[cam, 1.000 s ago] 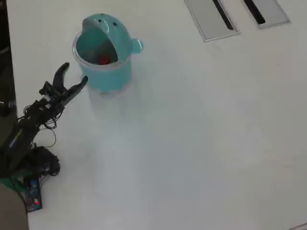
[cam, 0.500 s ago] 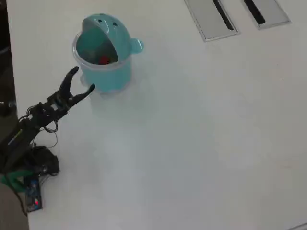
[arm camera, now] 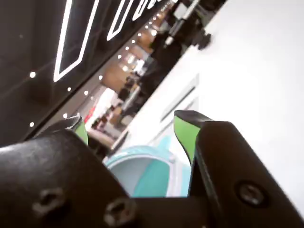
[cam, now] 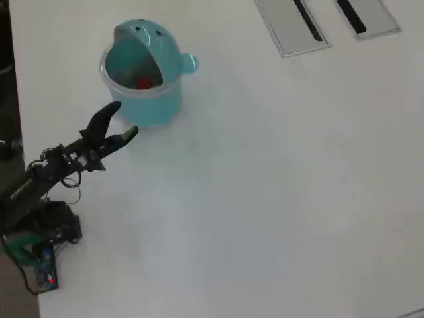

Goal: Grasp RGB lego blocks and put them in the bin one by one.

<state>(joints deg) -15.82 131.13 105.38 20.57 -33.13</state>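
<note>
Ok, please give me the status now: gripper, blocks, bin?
Gripper open, empty, beside the bin. Red block inside bin; other blocks not visible. Nothing in the way.

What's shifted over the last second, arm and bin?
The black gripper slid right and slightly down in the overhead view, jaws staying open and empty, its height unchanged. The round light-teal plastic bin stayed put, lid up, with the small red block still inside.

Blk arm (cam: 40, 177), loose wires; pincer (cam: 124, 121) w/ green pads (arm camera: 183, 133).
</note>
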